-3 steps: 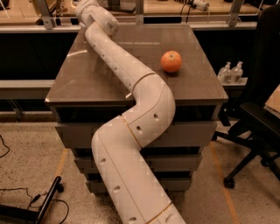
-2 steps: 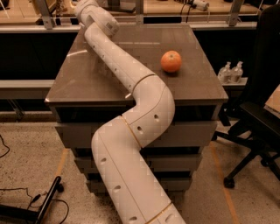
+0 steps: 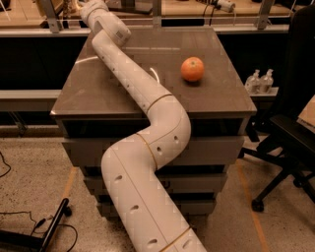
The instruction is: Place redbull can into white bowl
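My white arm (image 3: 147, 98) reaches from the bottom of the camera view across the brown table (image 3: 216, 103) to its far left corner. The wrist (image 3: 96, 11) ends at the top edge of the view, and the gripper lies beyond it, out of view. The redbull can is not visible. The white bowl is not clearly visible; only a thin white curved edge (image 3: 156, 75) shows beside the arm, and I cannot tell what it is.
An orange (image 3: 192, 69) sits on the right half of the table. Two small clear bottles (image 3: 260, 81) stand on a ledge to the right. A black office chair (image 3: 290, 133) is at the right, and cables lie on the floor at the lower left.
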Robot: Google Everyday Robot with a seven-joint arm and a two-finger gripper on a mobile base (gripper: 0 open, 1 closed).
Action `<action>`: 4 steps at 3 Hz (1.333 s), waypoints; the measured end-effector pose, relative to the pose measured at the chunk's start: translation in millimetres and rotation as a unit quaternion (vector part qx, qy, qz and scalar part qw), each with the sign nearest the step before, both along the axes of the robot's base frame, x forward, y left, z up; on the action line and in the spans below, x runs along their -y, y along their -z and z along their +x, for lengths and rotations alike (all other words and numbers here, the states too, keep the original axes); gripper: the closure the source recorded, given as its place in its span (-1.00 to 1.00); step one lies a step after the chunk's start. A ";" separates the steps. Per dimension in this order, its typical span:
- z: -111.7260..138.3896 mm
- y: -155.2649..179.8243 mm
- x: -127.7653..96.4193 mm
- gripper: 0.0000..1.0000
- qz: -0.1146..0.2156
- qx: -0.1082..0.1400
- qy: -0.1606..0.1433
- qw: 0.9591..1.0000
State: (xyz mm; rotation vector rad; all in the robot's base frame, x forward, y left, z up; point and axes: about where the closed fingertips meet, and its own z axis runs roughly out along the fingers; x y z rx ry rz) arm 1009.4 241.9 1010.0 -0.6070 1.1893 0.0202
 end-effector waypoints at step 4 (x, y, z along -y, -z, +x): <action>0.2 2.2 -2.6 0.16 0.015 0.004 0.007 1.000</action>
